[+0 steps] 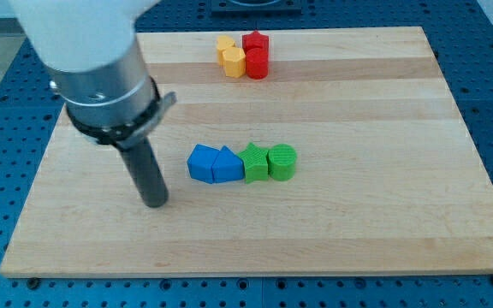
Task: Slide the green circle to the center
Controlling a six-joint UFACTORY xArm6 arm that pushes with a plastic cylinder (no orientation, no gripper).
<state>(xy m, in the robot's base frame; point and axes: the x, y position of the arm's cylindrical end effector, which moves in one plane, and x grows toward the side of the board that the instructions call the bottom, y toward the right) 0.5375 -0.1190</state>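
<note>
The green circle (282,162) sits near the middle of the wooden board (383,214), at the right end of a row of blocks. A green star-shaped block (253,162) touches it on its left. Then come two blue blocks (227,164) (201,162), one of them roughly pentagonal. My tip (156,203) rests on the board to the left of this row and slightly lower in the view. It is apart from the nearest blue block and far from the green circle.
At the view's top, two yellow blocks (230,56) and two red blocks (256,53) stand clustered together. The arm's grey body (101,77) fills the upper left. A blue perforated table surrounds the board.
</note>
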